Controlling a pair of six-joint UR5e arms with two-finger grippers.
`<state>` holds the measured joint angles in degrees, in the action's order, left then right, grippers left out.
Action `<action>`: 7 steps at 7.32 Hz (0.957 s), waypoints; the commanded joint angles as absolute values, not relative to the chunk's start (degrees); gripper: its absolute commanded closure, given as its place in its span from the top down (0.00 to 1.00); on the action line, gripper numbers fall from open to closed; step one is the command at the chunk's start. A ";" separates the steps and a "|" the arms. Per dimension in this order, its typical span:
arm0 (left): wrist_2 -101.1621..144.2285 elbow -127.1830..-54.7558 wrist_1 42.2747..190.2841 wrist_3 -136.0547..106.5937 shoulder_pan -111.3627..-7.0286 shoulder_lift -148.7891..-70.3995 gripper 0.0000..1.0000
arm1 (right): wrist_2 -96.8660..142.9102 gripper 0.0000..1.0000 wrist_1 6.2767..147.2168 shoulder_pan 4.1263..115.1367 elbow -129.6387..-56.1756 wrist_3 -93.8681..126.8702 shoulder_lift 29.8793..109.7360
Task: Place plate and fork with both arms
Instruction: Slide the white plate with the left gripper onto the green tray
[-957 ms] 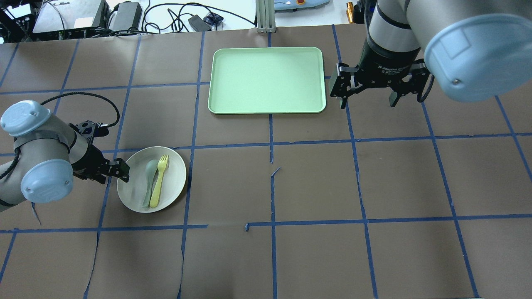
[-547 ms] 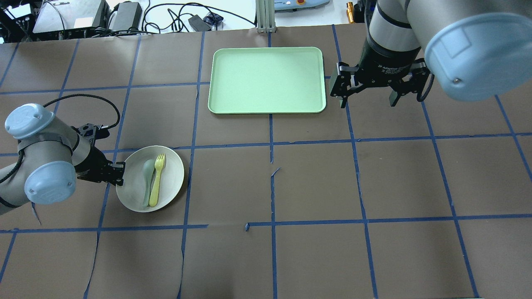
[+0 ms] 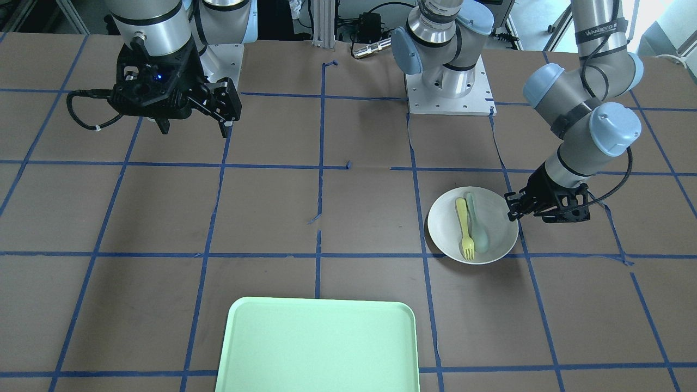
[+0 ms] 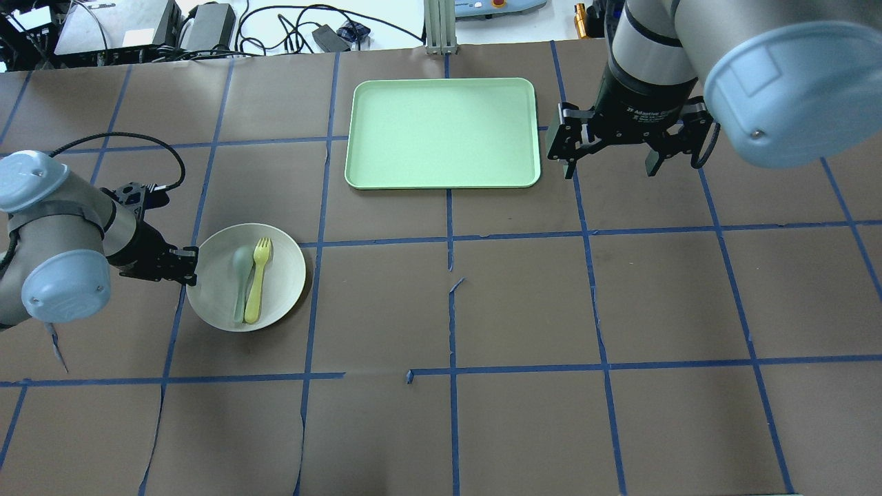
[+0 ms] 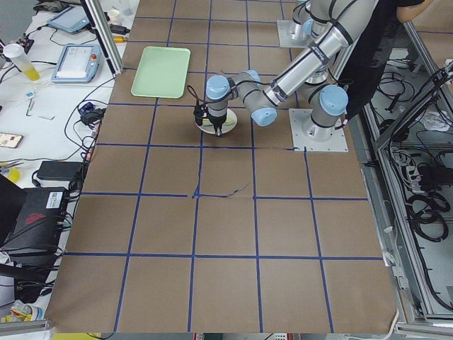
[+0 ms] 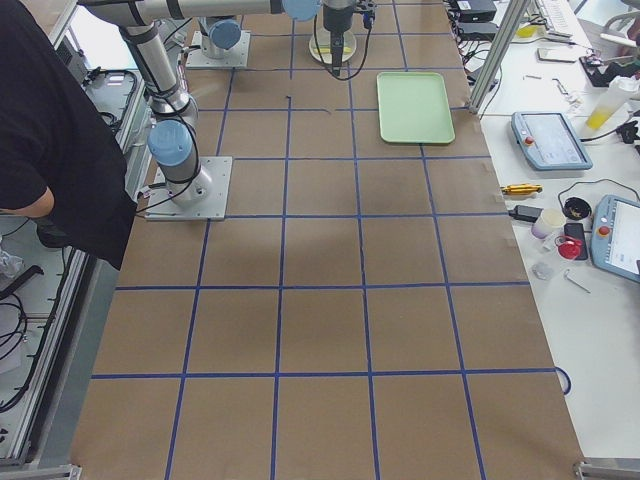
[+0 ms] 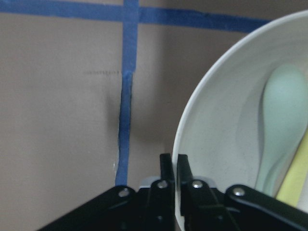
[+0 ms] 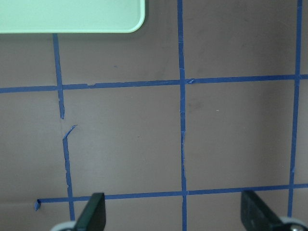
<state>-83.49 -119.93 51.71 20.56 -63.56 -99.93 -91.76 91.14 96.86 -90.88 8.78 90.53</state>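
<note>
White plate [image 7: 219, 103] rim between left fingers [image 7: 166, 167]

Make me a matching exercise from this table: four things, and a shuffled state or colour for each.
Things:
1. plate
2. fork
3. tray
4. right gripper

States:
A. open, holding nothing
B. lying beside the spoon
C. pinched at its rim by the left gripper
D. mint green

Pairs: 1-C, 2-B, 3-D, 4-A
</note>
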 commanded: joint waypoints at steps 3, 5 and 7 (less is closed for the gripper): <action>-73.92 -107.60 61.43 19.60 -64.77 -103.53 0.00 | -91.76 1.00 91.05 96.86 -90.97 8.79 90.53; -71.55 -99.46 65.00 18.21 -70.10 -108.87 0.00 | -91.76 1.00 90.97 96.86 -90.97 8.79 90.53; -69.10 -88.56 66.45 10.85 -75.91 -117.20 0.00 | -91.67 1.00 90.97 96.86 -91.14 8.79 90.53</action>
<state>-71.08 -95.19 65.55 15.30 -72.24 -111.84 -91.74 91.02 96.86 -91.01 8.79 90.53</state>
